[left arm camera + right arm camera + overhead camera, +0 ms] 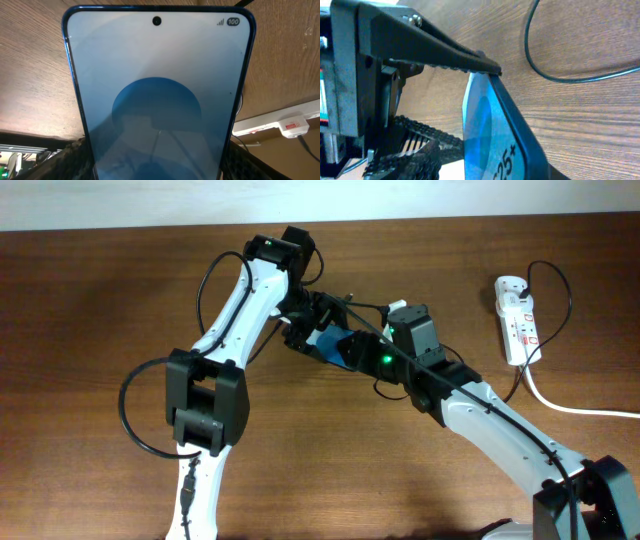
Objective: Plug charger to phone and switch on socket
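From above, the phone (335, 346) is held tight in the left gripper (308, 332). The right gripper (362, 352) is just beside it, and how wide it is open cannot be told. The white socket (518, 320) lies far to its right.

In the left wrist view, "100" is read on the shiny screen, which is squeezed between bumpy black fingers (75, 157).

In the right wrist view, "25+" is read, and the thin black charger (526, 45) is curled beyond the phone.
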`<move>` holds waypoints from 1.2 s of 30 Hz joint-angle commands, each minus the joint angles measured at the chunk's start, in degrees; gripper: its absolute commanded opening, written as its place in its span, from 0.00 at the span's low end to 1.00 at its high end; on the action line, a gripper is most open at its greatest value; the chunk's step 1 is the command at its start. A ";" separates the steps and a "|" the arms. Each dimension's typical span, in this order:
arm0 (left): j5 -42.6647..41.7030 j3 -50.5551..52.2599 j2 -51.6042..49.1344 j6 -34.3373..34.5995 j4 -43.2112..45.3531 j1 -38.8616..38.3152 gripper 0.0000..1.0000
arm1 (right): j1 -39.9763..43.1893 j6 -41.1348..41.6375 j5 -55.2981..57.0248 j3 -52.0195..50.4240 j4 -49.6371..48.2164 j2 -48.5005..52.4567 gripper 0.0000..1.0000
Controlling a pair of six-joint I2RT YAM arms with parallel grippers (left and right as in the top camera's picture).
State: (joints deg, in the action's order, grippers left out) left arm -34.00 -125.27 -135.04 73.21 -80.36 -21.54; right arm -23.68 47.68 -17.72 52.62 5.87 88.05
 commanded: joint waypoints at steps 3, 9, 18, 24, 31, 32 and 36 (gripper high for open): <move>-1.40 -1.22 0.04 0.96 -0.33 -0.17 0.00 | -0.35 2.19 1.90 0.74 -0.68 0.50 0.32; -2.23 -1.22 0.04 0.94 -0.35 -0.17 0.00 | -0.37 2.36 1.70 0.74 -1.01 0.52 0.30; -2.21 -1.22 0.04 0.94 -0.33 -0.15 0.06 | -0.31 2.36 0.90 0.74 -1.88 0.52 0.04; -2.23 -1.22 0.07 -0.94 -0.28 0.94 0.18 | 5.92 2.32 -3.67 0.74 -2.60 0.42 0.04; -22.56 -1.22 0.07 -25.40 13.66 4.46 0.91 | 15.19 2.40 -5.84 1.33 -8.31 -4.15 0.04; -26.75 -1.22 0.04 -25.79 16.96 4.70 0.94 | 15.45 3.34 -5.86 1.57 -11.13 -4.24 0.04; -47.54 -1.22 0.07 -27.67 38.73 4.87 0.90 | 15.45 23.76 -0.20 1.70 -19.21 -4.22 0.04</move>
State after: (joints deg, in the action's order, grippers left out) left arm -68.07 -125.84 -135.04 47.51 -48.47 -16.88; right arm -8.56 59.77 -21.89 52.93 -12.47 85.47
